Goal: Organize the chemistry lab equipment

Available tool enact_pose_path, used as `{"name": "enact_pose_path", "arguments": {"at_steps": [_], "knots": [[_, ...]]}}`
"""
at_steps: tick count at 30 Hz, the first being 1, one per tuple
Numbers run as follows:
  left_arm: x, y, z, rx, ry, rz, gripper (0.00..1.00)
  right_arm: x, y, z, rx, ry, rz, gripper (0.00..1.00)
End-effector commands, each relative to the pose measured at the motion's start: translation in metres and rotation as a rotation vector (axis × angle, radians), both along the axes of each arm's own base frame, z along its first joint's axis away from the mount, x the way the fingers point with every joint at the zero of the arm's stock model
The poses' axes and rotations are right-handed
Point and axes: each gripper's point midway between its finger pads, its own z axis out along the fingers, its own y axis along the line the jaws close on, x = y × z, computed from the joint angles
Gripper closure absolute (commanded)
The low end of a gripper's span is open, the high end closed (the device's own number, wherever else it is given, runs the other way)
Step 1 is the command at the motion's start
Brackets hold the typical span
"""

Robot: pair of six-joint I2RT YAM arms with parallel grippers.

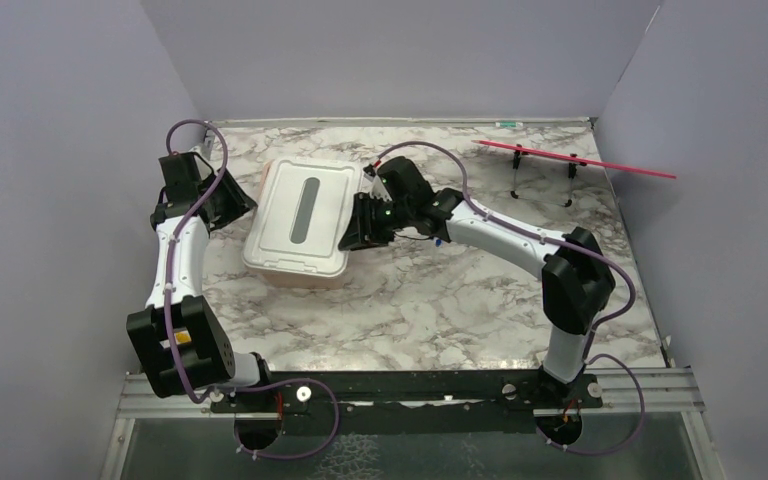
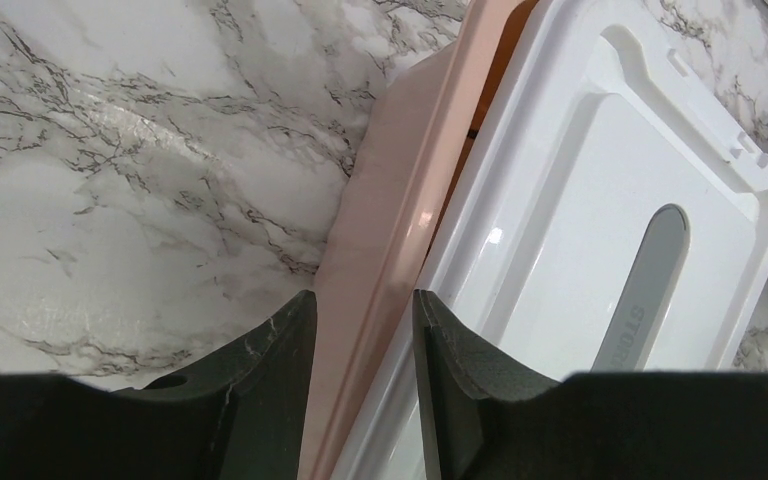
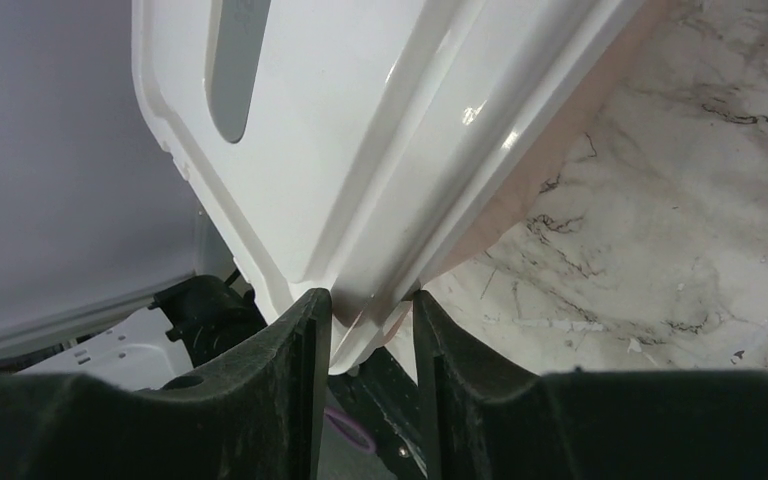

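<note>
A pink tub (image 1: 295, 277) with a white lid (image 1: 300, 205) on it sits left of the table's middle. My left gripper (image 1: 243, 203) is at its left side. In the left wrist view the left gripper (image 2: 360, 298) is shut across the pink tub's rim (image 2: 400, 190) and the lid's edge (image 2: 580, 200). My right gripper (image 1: 352, 238) is at the near right corner. In the right wrist view the right gripper (image 3: 372, 295) is shut on the lid's corner (image 3: 360, 120) and the tub's rim (image 3: 580, 110). The chemistry lab equipment is hidden.
A thin red rod (image 1: 575, 158) rests on two black stands at the back right of the marble table (image 1: 440, 300). Grey walls close in the left, back and right sides.
</note>
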Motion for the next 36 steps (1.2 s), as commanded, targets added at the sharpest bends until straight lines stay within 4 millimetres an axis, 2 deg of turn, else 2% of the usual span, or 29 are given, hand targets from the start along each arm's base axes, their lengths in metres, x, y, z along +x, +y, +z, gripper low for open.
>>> {"name": "enact_pose_path", "arguments": {"at_steps": [1,6,11,16,22,27,36], "knots": [[-0.004,0.006,0.001,0.025,0.002,0.049,0.57,0.017,0.005,0.027,0.054,-0.106,-0.069,0.60],[-0.009,0.018,0.019,0.081,-0.038,0.120,0.57,0.029,-0.002,0.018,-0.028,-0.164,-0.082,0.59],[-0.015,0.025,0.031,0.106,-0.065,0.172,0.51,0.027,0.002,0.011,-0.060,-0.185,0.008,0.60],[-0.014,0.012,0.036,0.057,-0.092,0.125,0.46,0.029,0.005,0.006,-0.066,-0.195,0.023,0.60],[-0.013,-0.013,0.018,-0.036,-0.065,-0.007,0.41,0.037,0.009,0.001,-0.086,-0.209,0.021,0.60],[-0.012,-0.014,-0.001,-0.062,-0.010,-0.013,0.37,0.041,0.010,-0.002,-0.098,-0.219,0.019,0.59],[-0.014,-0.008,-0.032,-0.059,0.083,0.032,0.52,0.050,0.003,-0.007,-0.155,-0.251,-0.020,0.59]]}}
